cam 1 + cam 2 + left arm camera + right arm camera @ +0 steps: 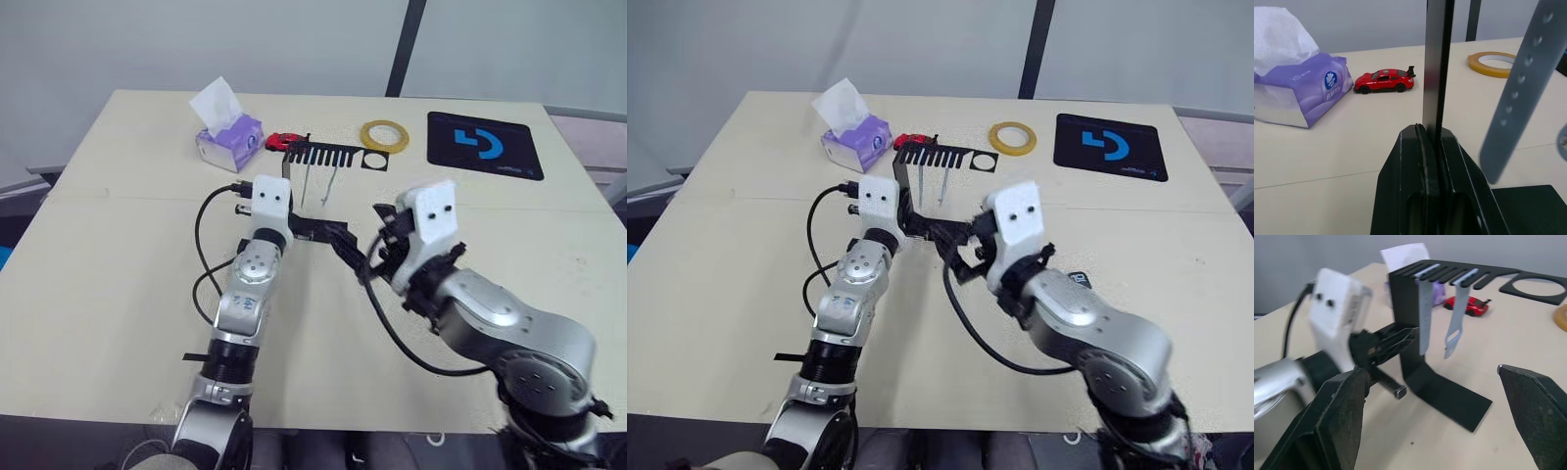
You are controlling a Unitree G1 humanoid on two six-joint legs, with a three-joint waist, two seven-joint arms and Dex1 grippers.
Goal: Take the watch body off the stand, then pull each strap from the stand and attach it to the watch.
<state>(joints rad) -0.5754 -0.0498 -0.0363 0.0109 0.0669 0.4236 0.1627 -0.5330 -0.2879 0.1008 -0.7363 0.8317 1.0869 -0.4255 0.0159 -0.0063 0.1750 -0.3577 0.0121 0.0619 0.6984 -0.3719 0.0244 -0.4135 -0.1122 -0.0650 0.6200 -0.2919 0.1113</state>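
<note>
The black stand (288,186) rises mid-table, and my left gripper (1427,134) is shut on its slim upright (1437,63) low down. Two pale blue-grey straps (1425,313) (1455,318) hang from the comb-toothed top bar. The square frame (1537,286) at the bar's end holds nothing. My right gripper (970,245) is open, close in front of the stand's foot (1449,399), and touches nothing. A small dark piece (1076,279) that looks like the watch body lies on the table just beyond my right forearm.
Behind the stand are a purple tissue box (228,137), a red toy car (282,141), a yellow tape ring (384,135) and a black mat with a blue logo (482,144). Bare tabletop (118,255) spreads to my left.
</note>
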